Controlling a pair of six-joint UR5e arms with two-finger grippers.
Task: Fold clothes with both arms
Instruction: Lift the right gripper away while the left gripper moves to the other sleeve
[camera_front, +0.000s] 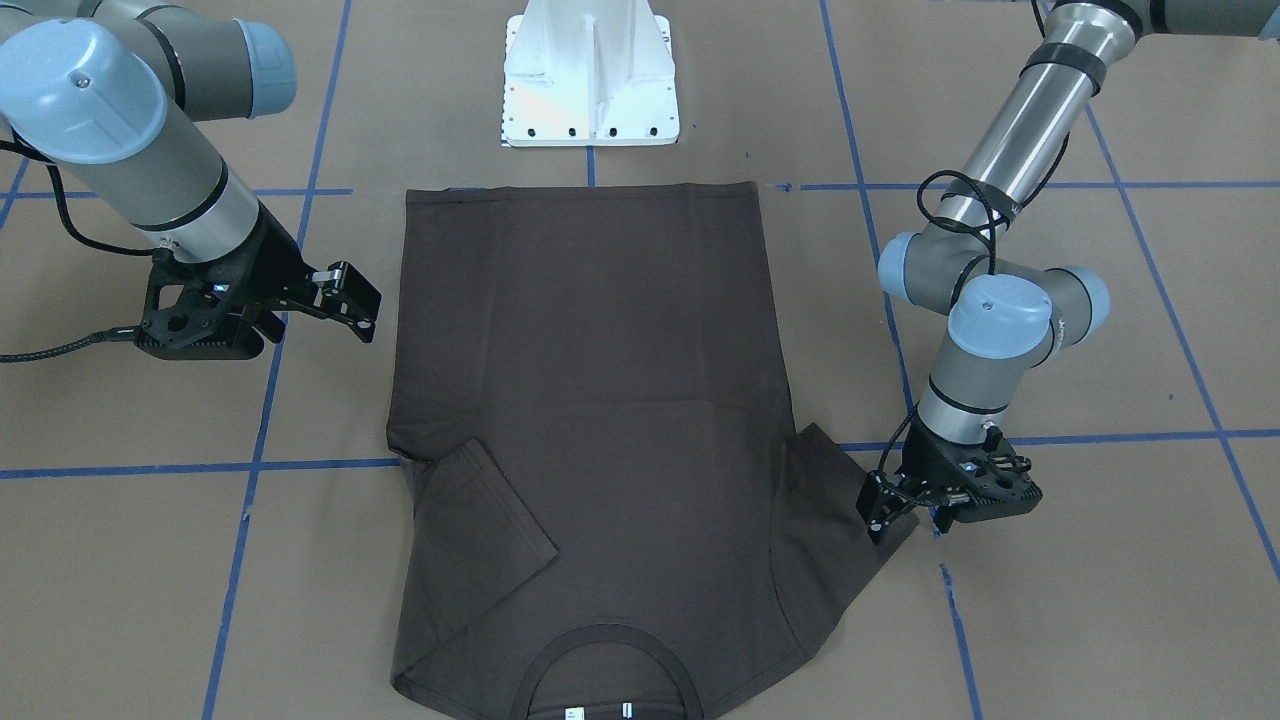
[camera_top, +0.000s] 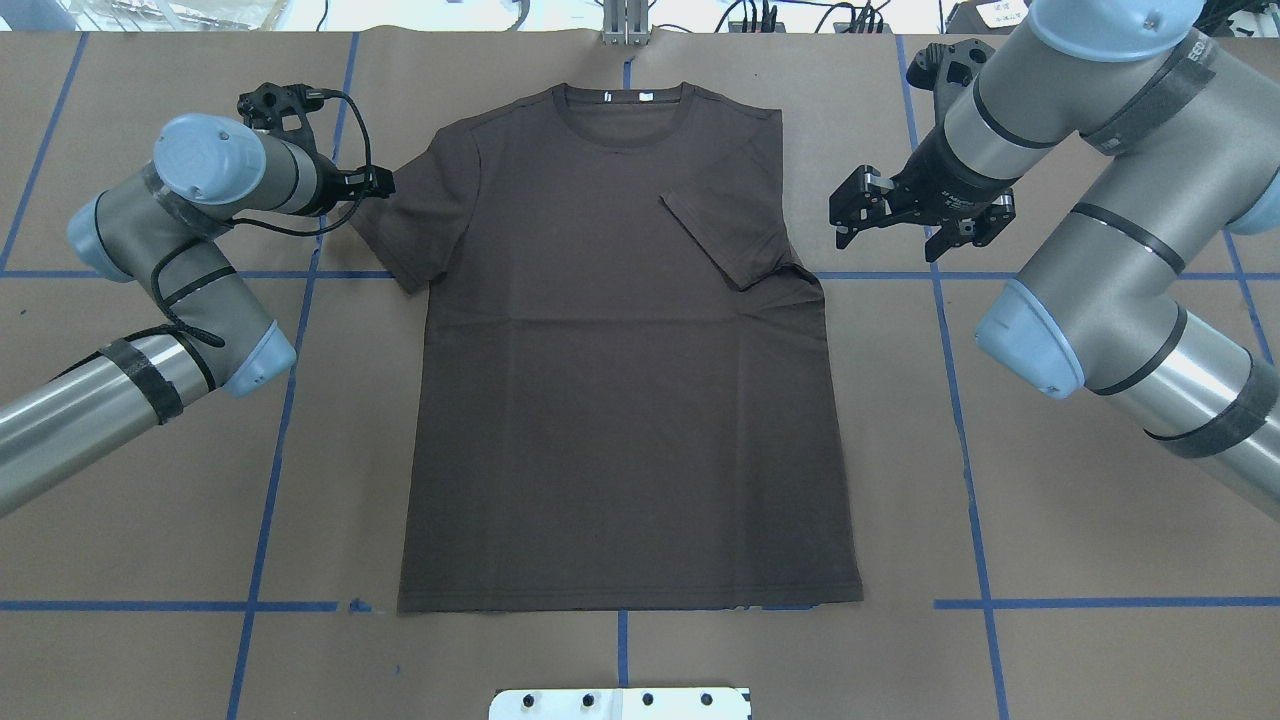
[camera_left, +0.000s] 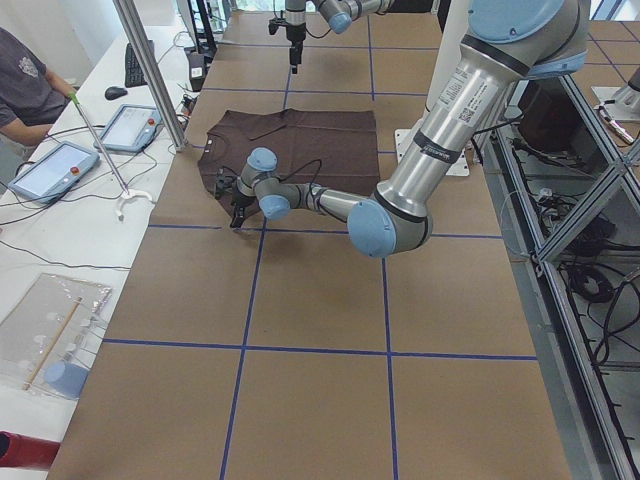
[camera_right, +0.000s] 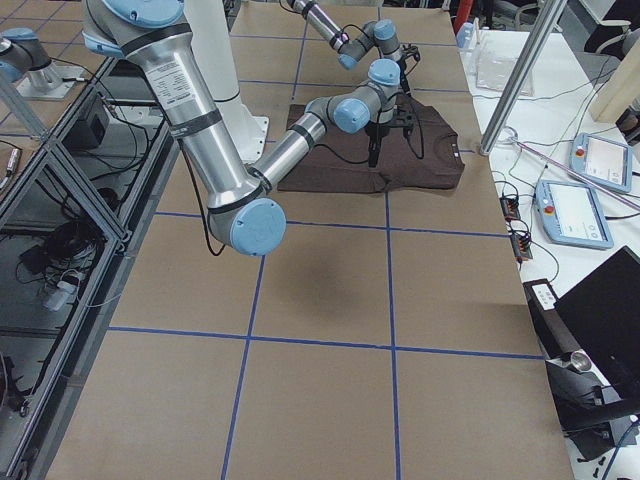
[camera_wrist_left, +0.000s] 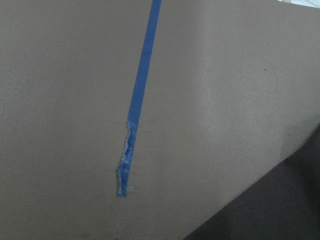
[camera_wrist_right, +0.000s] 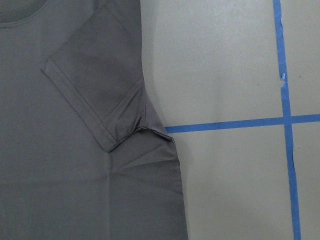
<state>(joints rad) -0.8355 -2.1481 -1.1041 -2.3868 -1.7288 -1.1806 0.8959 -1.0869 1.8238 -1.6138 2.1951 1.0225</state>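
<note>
Brown T-shirt (camera_top: 620, 380) lies flat mid-table, collar (camera_top: 625, 100) w/ white tags (camera_top: 645, 96) toward the operators' edge, hem toward the robot's edge. The R sleeve (camera_top: 730, 235) is folded in over the chest; the L sleeve (camera_top: 410, 215) is spread flat toward the table's left end. Down low at that sleeve's tip sits the left gripper (camera_top: 378, 183), touching the hem. Can't tell if it's pinching cloth or not. Its wrist cam: brown table (camera_wrist_left: 225, 75), a strip of blue tape (camera_wrist_left: 142, 85), a corner of dark fabric. Over on the other side the right gripper (camera_top: 843, 215) hovers just beside the shirt's right edge, near the folded sleeve, jaws apart, clear of the cloth.
</note>
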